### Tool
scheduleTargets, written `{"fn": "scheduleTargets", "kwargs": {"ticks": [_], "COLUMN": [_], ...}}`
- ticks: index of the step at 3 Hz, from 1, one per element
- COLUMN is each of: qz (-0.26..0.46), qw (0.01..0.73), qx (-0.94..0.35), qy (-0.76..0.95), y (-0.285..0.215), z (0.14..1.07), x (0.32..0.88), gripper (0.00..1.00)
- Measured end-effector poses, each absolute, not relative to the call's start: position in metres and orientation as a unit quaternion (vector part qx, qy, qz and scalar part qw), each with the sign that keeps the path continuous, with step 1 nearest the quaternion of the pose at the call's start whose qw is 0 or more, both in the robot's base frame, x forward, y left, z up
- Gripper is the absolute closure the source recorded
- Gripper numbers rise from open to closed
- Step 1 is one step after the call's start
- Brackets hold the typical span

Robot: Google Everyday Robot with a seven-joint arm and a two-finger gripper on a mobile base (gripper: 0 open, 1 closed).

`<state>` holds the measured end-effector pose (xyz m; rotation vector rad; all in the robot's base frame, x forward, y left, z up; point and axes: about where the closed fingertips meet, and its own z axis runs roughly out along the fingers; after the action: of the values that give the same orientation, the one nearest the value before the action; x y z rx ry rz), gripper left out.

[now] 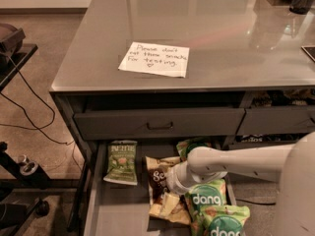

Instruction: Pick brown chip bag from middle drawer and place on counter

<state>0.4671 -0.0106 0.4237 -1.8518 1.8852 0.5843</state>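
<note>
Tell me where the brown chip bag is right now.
Camera view: the brown chip bag lies in the open middle drawer, between the pale-lettered green bag at picture left and the dang bags at picture right, with the gripper directly at it.

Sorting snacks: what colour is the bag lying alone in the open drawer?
A green bag, camera view; gripper at the brown chip bag.

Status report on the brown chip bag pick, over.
Gripper down in middle drawer, over brown chip bag. Bag lies in drawer, not yet on counter. Green dang bags crowd close beside it.
</note>
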Motion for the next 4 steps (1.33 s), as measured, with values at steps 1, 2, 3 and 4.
{"fn": "scheduleTargets", "kwargs": {"ticks": [1,2,3,4], "qz": [0.210,0.202,0.196,0.202], "qw": [0.206,0.198,0.197,0.216], "qx": [-0.669,-0.667,-0.661,-0.648], "qy": [0.683,0.689,0.697,0.702], "y": [-0.021,-0.036,-0.043,-0.040], "z": [0.402,0.383,0.364,0.361], "x": [0.467,0.467,0.469,0.474], "gripper": [0.00,0.00,0.19,0.43]}}
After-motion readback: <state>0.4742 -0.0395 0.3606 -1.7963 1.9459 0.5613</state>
